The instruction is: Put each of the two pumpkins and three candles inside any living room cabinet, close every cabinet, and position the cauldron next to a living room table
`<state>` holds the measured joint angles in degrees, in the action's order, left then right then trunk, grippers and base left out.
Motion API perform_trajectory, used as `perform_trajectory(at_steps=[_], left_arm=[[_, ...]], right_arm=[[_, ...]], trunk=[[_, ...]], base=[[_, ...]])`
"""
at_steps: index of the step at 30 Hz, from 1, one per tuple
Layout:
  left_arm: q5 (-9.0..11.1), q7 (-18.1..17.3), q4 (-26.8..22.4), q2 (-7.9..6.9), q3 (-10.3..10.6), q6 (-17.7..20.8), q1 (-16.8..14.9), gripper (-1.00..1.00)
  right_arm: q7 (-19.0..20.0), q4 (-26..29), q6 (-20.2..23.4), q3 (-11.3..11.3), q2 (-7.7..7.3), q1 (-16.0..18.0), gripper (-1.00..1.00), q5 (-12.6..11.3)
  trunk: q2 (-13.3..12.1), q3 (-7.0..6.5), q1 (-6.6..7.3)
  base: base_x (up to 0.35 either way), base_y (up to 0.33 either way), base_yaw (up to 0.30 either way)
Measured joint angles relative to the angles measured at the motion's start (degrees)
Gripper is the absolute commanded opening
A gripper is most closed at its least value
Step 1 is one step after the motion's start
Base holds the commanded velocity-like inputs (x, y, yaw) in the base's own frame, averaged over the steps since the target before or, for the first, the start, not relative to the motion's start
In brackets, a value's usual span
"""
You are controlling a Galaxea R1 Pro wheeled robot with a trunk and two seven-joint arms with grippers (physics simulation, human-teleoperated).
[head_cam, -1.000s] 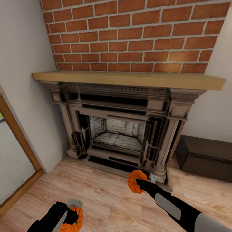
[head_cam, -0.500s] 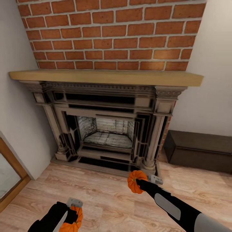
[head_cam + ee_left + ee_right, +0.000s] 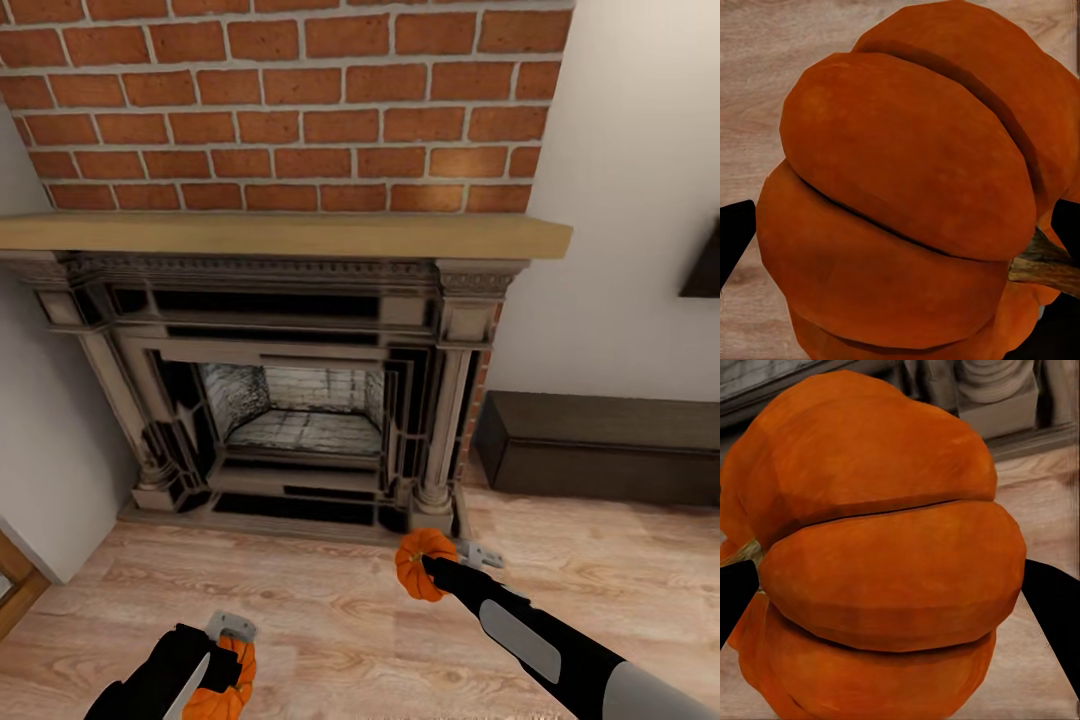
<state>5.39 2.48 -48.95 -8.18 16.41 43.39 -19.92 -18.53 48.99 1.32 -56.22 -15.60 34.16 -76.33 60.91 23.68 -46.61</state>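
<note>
Each of my grippers holds a bright-orange ribbed pumpkin above the wooden floor. My left gripper (image 3: 222, 668) is shut on one pumpkin (image 3: 222, 685) at the lower left of the head view; the left wrist view has that pumpkin (image 3: 907, 195) up close, between two black fingertips (image 3: 735, 232). My right gripper (image 3: 420, 566) is shut on the other pumpkin (image 3: 420, 566) in front of the fireplace; the right wrist view shows it (image 3: 877, 555) pinched between dark fingers (image 3: 1054, 607). The long low dark-brown cabinet (image 3: 600, 450) stands against the wall at the right, its front shut.
A stone fireplace (image 3: 280, 390) with a wooden mantel (image 3: 280, 235) and a brick chimney breast (image 3: 280, 100) fills the wall ahead. A dark object (image 3: 702, 265) hangs on the white wall at the right edge. A wooden door frame (image 3: 15, 590) shows at the lower left.
The head view has swung to the right: fireplace and door frame slid left, and more of the cabinet and right wall came in. Both grippers still hold their pumpkins in the same pose.
</note>
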Motion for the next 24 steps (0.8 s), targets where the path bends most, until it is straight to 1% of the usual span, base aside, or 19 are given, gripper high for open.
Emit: perform_trajectory(at_steps=[24], left_arm=[[-0.1, 0.1, 0.1, 0.08, 0.4, -0.1, 0.0, -1.0]], right_arm=[[0.0, -0.3, 0.0, 0.0, 0.09, 0.0, -1.0, 0.1]], trunk=[[0.0, 1.26, 0.0]], base=[[0.0, 0.0, -0.229]])
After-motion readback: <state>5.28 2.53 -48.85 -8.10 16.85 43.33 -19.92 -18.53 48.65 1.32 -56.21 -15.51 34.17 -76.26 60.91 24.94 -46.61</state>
